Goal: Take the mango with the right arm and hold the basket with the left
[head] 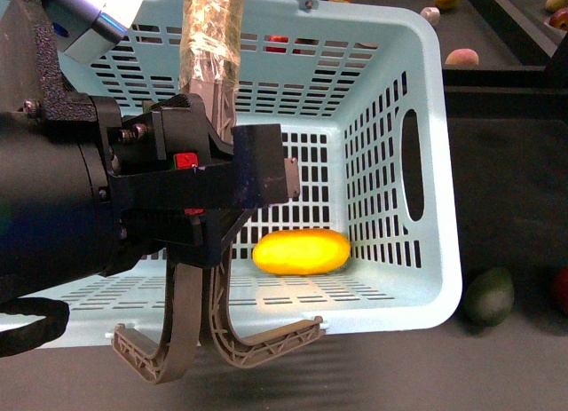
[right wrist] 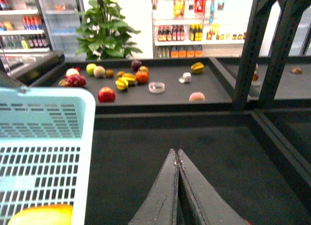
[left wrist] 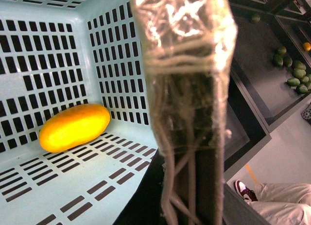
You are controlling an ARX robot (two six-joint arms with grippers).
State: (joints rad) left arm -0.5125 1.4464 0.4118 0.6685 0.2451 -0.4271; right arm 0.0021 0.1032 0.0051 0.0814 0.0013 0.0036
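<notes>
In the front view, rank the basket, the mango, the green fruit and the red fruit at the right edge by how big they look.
1. the basket, by far the largest.
2. the mango, longer than the next.
3. the green fruit.
The red fruit is cut off by the picture's edge, so it stays unranked.

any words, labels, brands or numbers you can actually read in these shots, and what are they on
No text is readable in any view.
Labels on the bottles on the shop shelves: too small and blurred to read.
Coloured packets hanging above them: blurred.
Drinks in the fridge: blurred.
The basket, mango and red button: no print visible.
</notes>
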